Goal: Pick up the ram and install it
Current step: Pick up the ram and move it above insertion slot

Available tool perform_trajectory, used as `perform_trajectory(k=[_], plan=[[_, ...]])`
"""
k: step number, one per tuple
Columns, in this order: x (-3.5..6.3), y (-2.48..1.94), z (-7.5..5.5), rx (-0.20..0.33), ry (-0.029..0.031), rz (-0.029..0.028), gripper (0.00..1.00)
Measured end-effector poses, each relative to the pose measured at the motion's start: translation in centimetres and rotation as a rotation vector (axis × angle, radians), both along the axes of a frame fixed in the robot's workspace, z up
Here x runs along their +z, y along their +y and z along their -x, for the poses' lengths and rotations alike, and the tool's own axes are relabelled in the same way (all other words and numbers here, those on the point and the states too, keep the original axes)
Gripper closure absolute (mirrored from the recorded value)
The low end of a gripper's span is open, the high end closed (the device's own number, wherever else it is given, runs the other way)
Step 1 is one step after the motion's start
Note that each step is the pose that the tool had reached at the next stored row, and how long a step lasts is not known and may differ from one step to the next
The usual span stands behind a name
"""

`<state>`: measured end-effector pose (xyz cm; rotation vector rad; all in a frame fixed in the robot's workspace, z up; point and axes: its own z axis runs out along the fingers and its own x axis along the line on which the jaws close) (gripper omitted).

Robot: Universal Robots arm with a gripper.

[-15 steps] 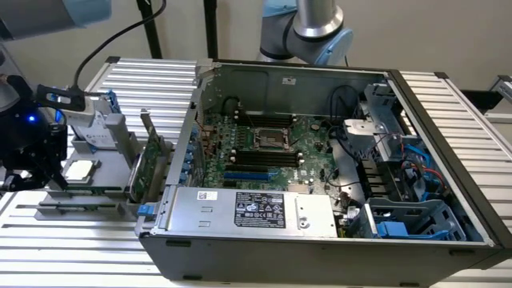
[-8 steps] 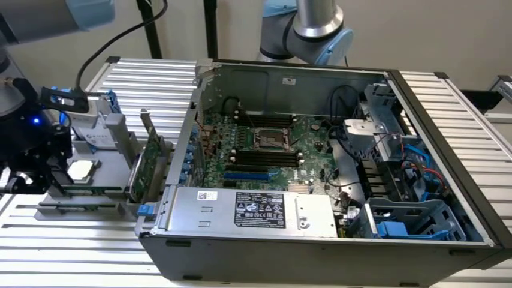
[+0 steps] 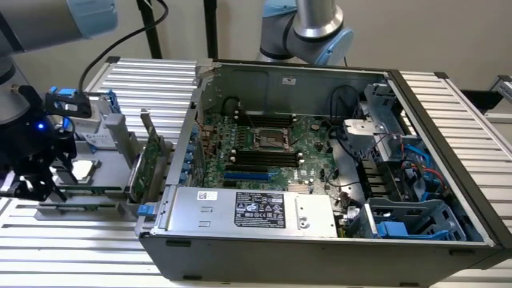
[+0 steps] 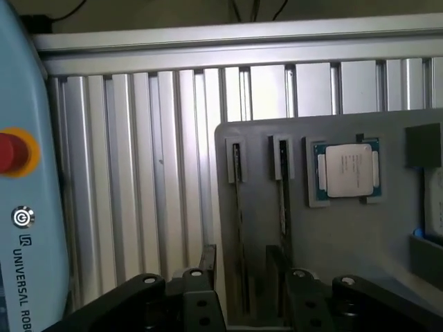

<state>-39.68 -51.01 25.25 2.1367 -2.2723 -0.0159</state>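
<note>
Gripper (image 3: 33,180) hangs at nine o'clock from the open computer case (image 3: 320,255) in the exterior view, jaws spread wide and empty, above the grey holder tray (image 4: 360,238). The ram (image 4: 239,207) stands on edge in a tray slot, near the processor (image 4: 348,169).

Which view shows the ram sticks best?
The wrist view: two ram sticks stand edge-on in slots of the gray holder. In the exterior view, the gripper hangs over that holder at the exterior view's left, and the sticks cannot be told apart from it.
</note>
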Motion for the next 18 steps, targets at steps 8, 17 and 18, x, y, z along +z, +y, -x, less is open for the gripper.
perform_trajectory(k=[8, 17, 18], plan=[[-1.45, 0.0, 0.0, 0.024, -0.0002, 0.0, 0.0], [-3.1, 0.04, 0.0, 0.055, -0.0015, 0.0, 0.0], [-3.27, 0.05, 0.0, 0.059, -0.0016, 0.0001, 0.0]])
